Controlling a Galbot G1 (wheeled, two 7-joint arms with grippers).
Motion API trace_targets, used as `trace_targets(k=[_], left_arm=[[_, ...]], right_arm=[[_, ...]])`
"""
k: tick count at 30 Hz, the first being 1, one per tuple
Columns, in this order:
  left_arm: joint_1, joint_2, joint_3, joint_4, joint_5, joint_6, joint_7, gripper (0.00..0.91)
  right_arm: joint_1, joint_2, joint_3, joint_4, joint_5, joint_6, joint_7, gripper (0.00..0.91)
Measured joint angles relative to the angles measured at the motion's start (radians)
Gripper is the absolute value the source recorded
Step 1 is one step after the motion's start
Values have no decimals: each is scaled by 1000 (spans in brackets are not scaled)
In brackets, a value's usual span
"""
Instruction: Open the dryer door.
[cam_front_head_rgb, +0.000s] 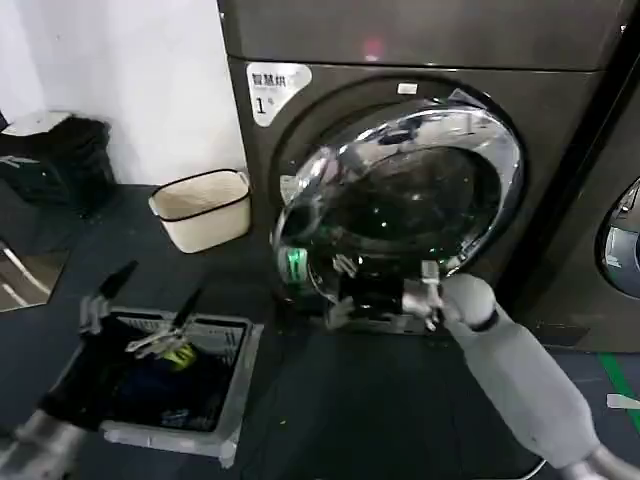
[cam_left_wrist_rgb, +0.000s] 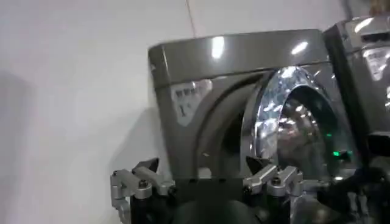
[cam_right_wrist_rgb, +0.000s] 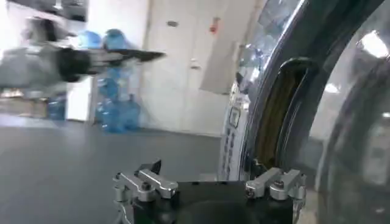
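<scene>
Head view: the dryer door (cam_front_head_rgb: 400, 200) stands partly swung out from the machine front, above the floor's far edge. The right pincer (cam_front_head_rgb: 385, 297) sits at the door's lower rim; it is spread wide, not gripping. Judgement: keep pulling along the hinge arc, not straight back. The left pincer (cam_front_head_rgb: 145, 300), spread wide, hovers over a laundry basket (cam_front_head_rgb: 235, 385) on the dark floor (cam_front_head_rgb: 400, 410); a white bin (cam_front_head_rgb: 203, 208) stands by the wall.

Left wrist view: left pincer (cam_left_wrist_rgb: 204, 176) wide, door (cam_left_wrist_rgb: 292, 128) ajar.

Right wrist view: right pincer (cam_right_wrist_rgb: 207, 179) wide beside the chrome rim (cam_right_wrist_rgb: 268, 97)
</scene>
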Motion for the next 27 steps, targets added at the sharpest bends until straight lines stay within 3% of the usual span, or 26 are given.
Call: trace_targets(k=[3,13,19,27], left_arm=[[-44,59,47,61,-60,-10,-4,907],[-231,280,264,261,-58,-100,60,907],[-366,417,460,369,-123,-182,26,907],[-595,464,710,519,-215,-178,31,907]], right_arm=[[-40,-25,26,24,3,1,-52,907],[-165,-99,126,87,28,39,-185,907],[-235,-140,198,115,48,58,-211,907],[-352,-193,337,143,71,79,-237,907]])
